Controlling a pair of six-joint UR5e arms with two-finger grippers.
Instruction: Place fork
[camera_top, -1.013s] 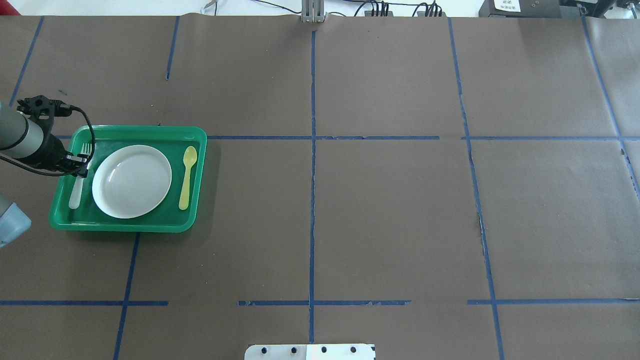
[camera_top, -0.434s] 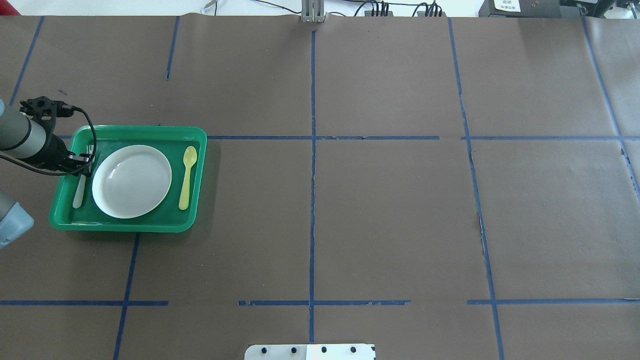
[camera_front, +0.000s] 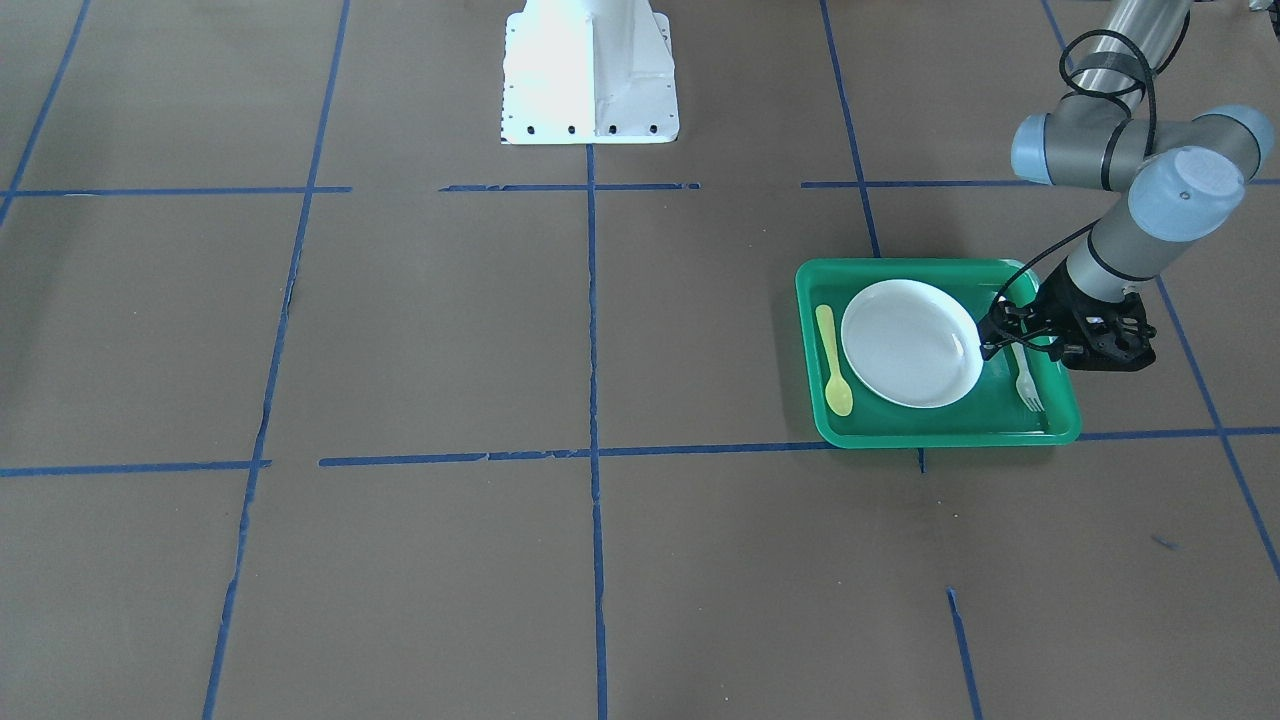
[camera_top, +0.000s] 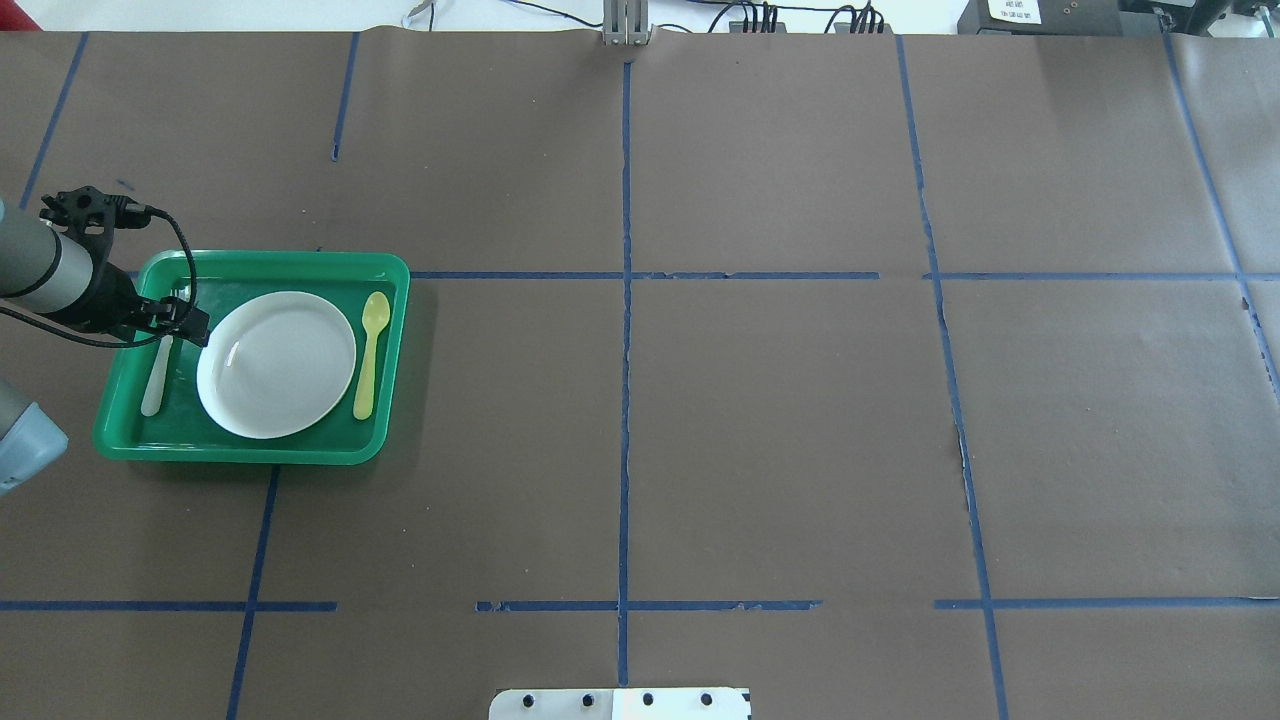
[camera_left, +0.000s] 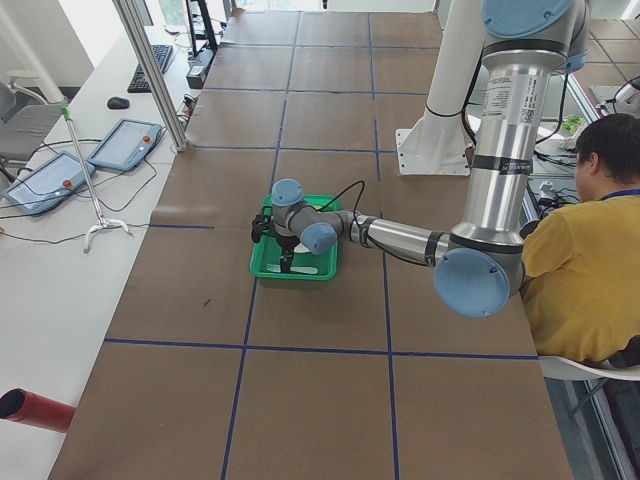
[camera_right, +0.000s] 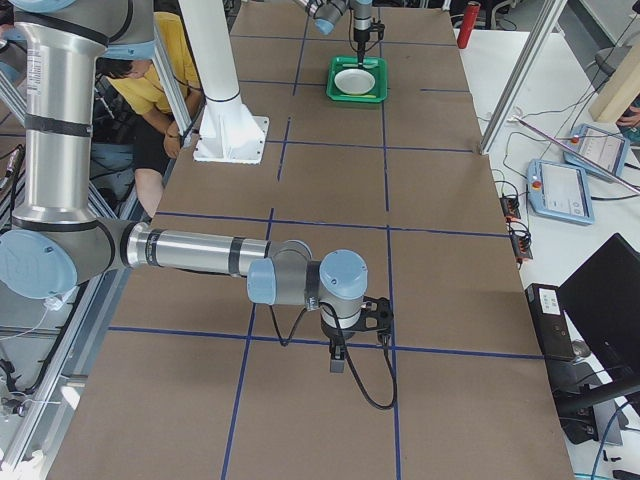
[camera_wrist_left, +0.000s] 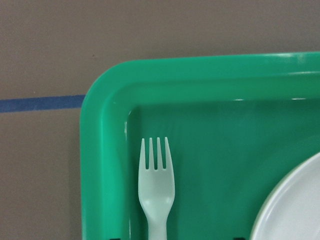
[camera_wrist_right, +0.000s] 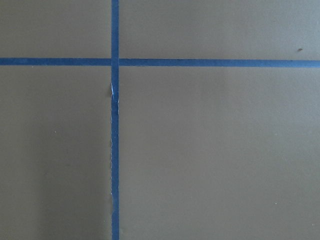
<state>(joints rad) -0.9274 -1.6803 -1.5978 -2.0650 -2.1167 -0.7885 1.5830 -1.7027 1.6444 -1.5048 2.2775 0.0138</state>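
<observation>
The pale whitish-green fork (camera_top: 154, 382) lies flat in the green tray (camera_top: 250, 452), on the left of the white plate (camera_top: 277, 364), tines toward the far rim. It also shows in the front view (camera_front: 1027, 385) and in the left wrist view (camera_wrist_left: 157, 185). My left gripper (camera_top: 182, 320) hangs low over the fork's middle, against the plate's edge (camera_front: 975, 345). Its jaws stand wide apart on either side of the fork, holding nothing. My right gripper (camera_right: 337, 362) shows only in the exterior right view, over bare table, and it is empty, but I cannot tell whether it is open or closed.
A yellow spoon (camera_top: 368, 350) lies in the tray on the right of the plate. The tray's rim (camera_wrist_left: 100, 150) stands close to the fork's tines. Brown paper with blue tape lines (camera_wrist_right: 115, 125) covers the table. The robot's white base plate (camera_front: 590, 70) sits at the middle of the table's near edge.
My left gripper has shifted a little to the right, toward the plate. The plate has slid slightly right in the tray and the tray slightly left. The fork stays lying in the tray.
</observation>
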